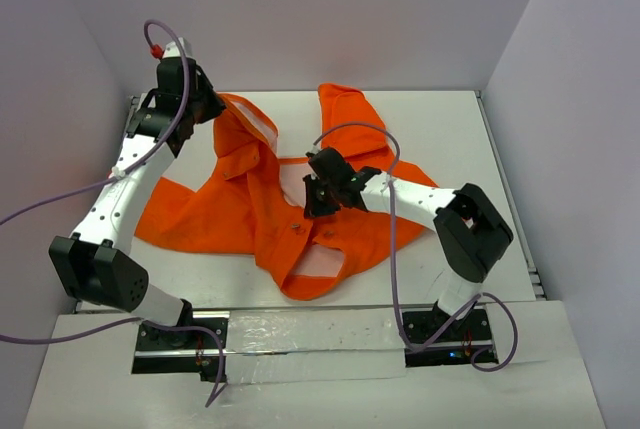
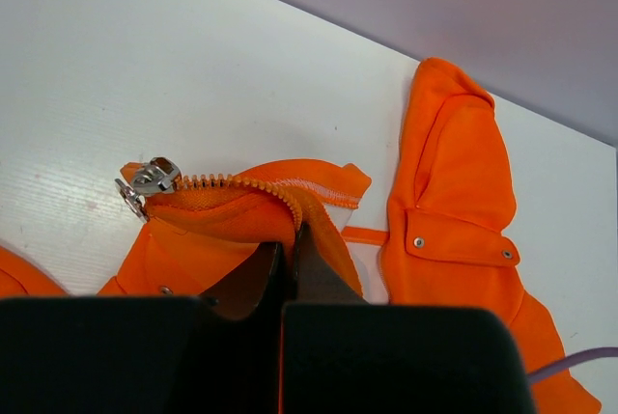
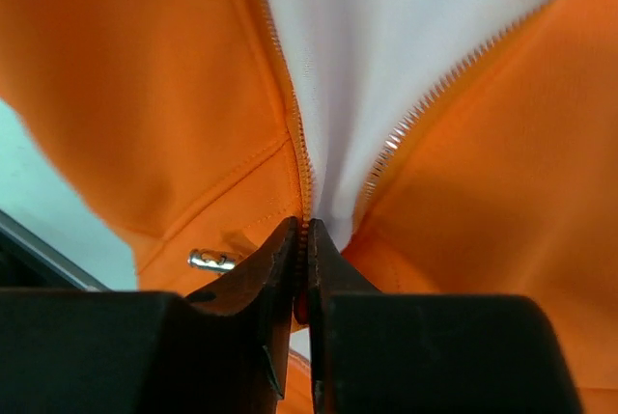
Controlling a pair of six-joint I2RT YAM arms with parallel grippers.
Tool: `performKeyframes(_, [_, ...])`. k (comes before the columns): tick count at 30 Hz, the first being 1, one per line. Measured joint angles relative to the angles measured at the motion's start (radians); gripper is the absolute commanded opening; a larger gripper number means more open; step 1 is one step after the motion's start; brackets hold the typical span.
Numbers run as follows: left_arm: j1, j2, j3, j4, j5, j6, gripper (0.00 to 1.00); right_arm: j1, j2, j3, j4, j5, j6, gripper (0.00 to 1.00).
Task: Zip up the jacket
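Jacket (image 1: 225, 211) is seen from the top view spread open on the white table (image 1: 440, 119), its pale lining (image 1: 292, 181) exposed along the front opening. The left gripper (image 1: 212, 104) is set at the far left edge of the garment, where a raised fold of orange cloth is met. The right gripper (image 1: 312, 199) is placed over the middle of the garment, on the open front.

From the left wrist view, the left gripper (image 2: 290, 260) is seen pressed narrow, with a ridge of orange fabric pinched between its jaws just beside the zipper teeth (image 2: 241, 182). The silver zipper slider (image 2: 153, 178) is found at the end of that tooth row, to the left of the fingers and apart from them. A pocket flap (image 2: 462, 240) with two small snaps is seen lying flat to the right.

From the right wrist view, the right gripper (image 3: 304, 250) is seen nearly closed, its tips brought together at the point where the two tooth rows converge; a sliver of orange is caught between the jaws. White lining (image 3: 386, 38) is shown fanning out beyond the tips. A small silver metal piece (image 3: 212, 260) is seen just left of the fingers; what it is cannot be told.
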Motion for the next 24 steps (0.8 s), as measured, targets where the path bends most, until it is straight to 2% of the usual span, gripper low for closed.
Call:
performKeyframes(3, [0.000, -0.005, -0.024, 0.005, 0.001, -0.003, 0.00, 0.000, 0.025, -0.017, 0.008, -0.023, 0.019, 0.27])
performKeyframes(8, [0.001, -0.014, -0.057, 0.007, 0.001, -0.003, 0.00, 0.001, 0.028, -0.045, 0.058, -0.060, 0.043, 0.24])
performKeyframes(10, [0.001, -0.018, -0.059, 0.007, 0.001, -0.003, 0.00, 0.001, 0.027, -0.059, 0.068, -0.069, 0.049, 0.30])
performKeyframes(11, [0.001, -0.020, -0.059, 0.007, 0.002, -0.003, 0.00, 0.001, 0.028, -0.059, 0.066, -0.071, 0.049, 0.35])
performKeyframes(14, [0.001, -0.033, -0.067, 0.015, 0.004, -0.003, 0.00, 0.004, 0.022, -0.059, 0.066, -0.072, 0.052, 0.40])
performKeyframes(24, [0.001, -0.041, -0.073, 0.016, 0.007, -0.003, 0.00, 0.022, -0.019, -0.067, 0.050, -0.059, 0.052, 0.37])
